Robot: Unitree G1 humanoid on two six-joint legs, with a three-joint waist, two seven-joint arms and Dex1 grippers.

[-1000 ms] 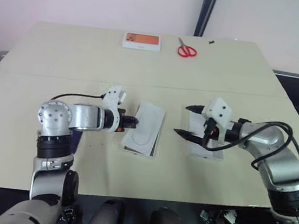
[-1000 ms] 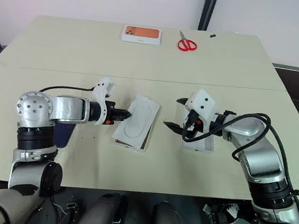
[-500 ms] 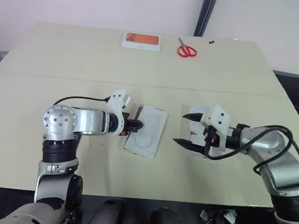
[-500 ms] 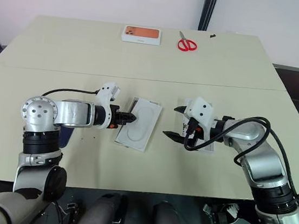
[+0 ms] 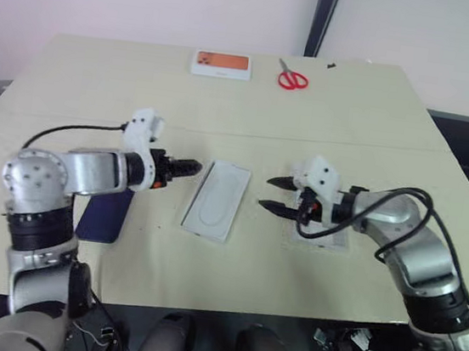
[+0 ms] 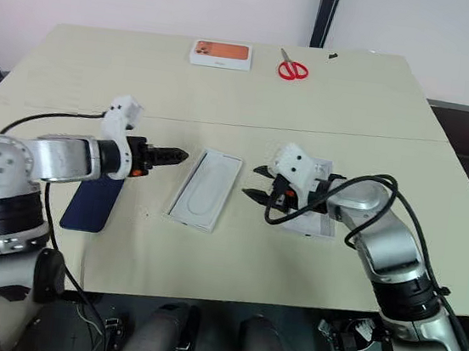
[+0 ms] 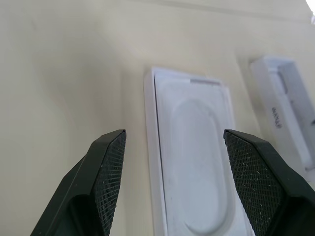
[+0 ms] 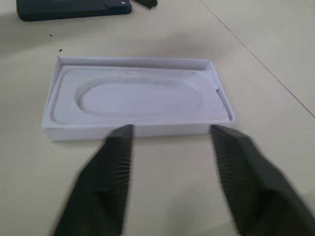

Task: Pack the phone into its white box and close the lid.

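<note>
The white box lies flat at the table's middle, with a flat white insert with an oval recess inside it. The dark navy phone lies on the table to its left, partly under my left arm. My left gripper hovers just left of the box's far end, open and empty, its fingers spread wide. My right gripper is open just right of the box, nothing between its fingers. The lid lies inside-up beneath my right forearm, partly hidden.
Red scissors and a white box with an orange phone picture sit at the table's far edge. A black cable runs from my left wrist.
My left gripper let go of the box's edge, opened and drew back left, uncovering the phone. The box settled flat. My right gripper moved left toward the box and narrowed.
</note>
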